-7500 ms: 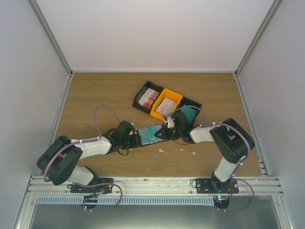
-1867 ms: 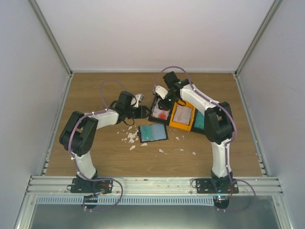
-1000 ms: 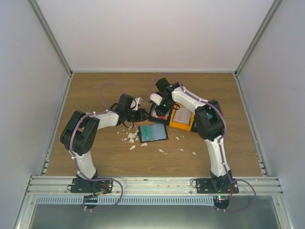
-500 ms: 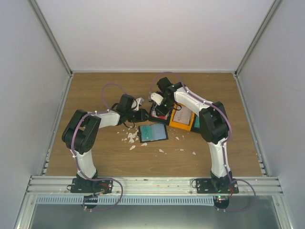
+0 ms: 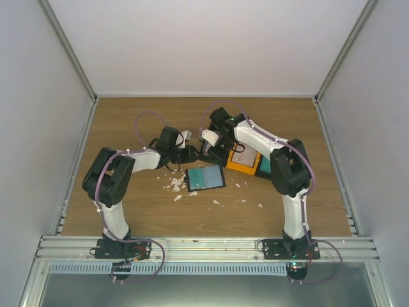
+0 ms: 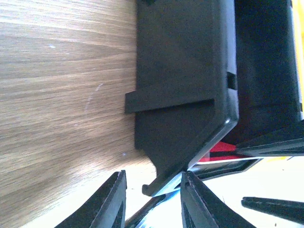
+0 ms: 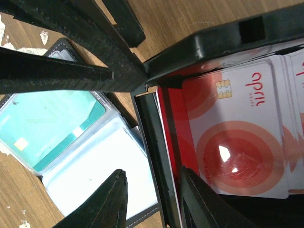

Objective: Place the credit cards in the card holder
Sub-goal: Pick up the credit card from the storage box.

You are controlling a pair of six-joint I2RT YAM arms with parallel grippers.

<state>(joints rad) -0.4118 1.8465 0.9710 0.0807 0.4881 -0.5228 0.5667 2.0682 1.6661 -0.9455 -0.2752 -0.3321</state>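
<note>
My L pincer (image 6: 154, 204) & R pincer (image 7: 154, 199) straddle rim of black plastic tray (image 6: 180, 71), can't tell if clenched; red-and-white plastic cards (image 7: 232, 142) inside

An open card holder (image 5: 217, 178) lies on the wooden counter (image 5: 128, 121) with a teal card (image 5: 198, 176) inside and white scraps (image 5: 174, 185) just to its left. Behind it, the left hand (image 5: 190, 154) and right hand (image 5: 215, 149) meet beside an orange tray (image 5: 238, 169).

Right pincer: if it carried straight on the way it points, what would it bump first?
Likely the black tray's wall, which lines up between the right pincer's fingers; depth is unclear.
</note>
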